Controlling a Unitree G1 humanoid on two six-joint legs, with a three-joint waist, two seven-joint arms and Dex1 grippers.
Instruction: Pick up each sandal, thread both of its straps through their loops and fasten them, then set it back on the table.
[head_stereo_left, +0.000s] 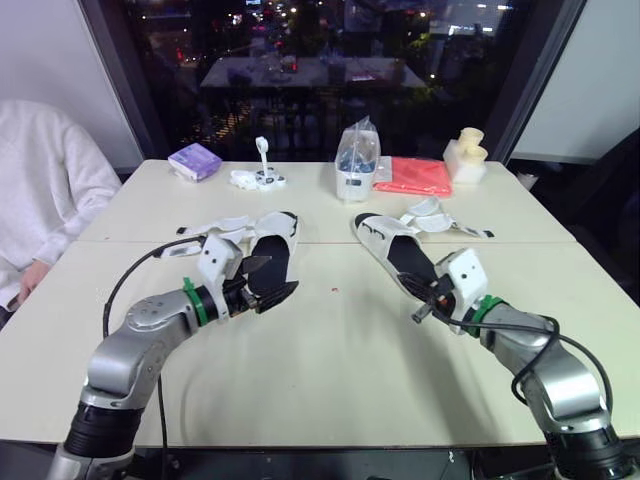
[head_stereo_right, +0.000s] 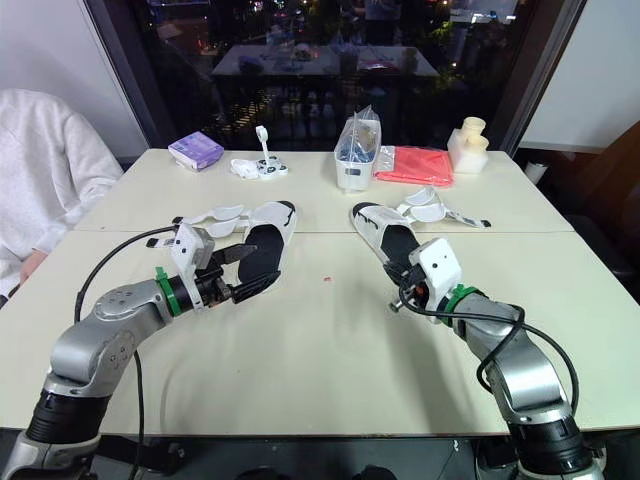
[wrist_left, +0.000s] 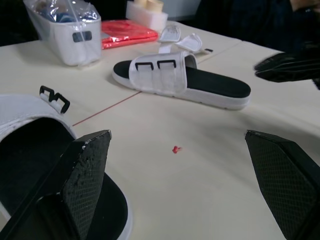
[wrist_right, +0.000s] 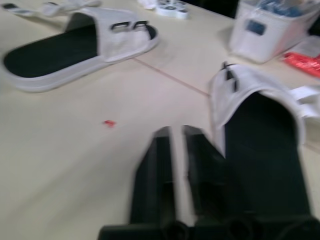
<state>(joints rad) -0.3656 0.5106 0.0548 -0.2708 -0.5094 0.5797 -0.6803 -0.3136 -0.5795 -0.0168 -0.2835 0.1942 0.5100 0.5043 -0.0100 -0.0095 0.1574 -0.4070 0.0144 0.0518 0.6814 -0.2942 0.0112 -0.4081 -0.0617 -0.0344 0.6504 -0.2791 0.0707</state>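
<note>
1. White sandals mid-frame: left sandal (head_stereo_left: 278, 240), right sandal (head_stereo_left: 395, 250), straps (head_stereo_left: 228, 222) loose.
2. Wide-spread left gripper (head_stereo_left: 264, 281) by left heel; right gripper (head_stereo_left: 424, 309) pinched narrow, empty.
3. Looks light, bendy foam, so take the sole's edge.

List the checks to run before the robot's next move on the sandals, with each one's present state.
1. Left gripper open: ok, fingers spread wide.
2. Right gripper open: not ok, shut on nothing.
3. Left sandal close to the left gripper: ok, its heel lies by it.
4. Right sandal flat on the table: ok.
5. Straps threaded through loops: not ok, loose on both sandals.
</note>
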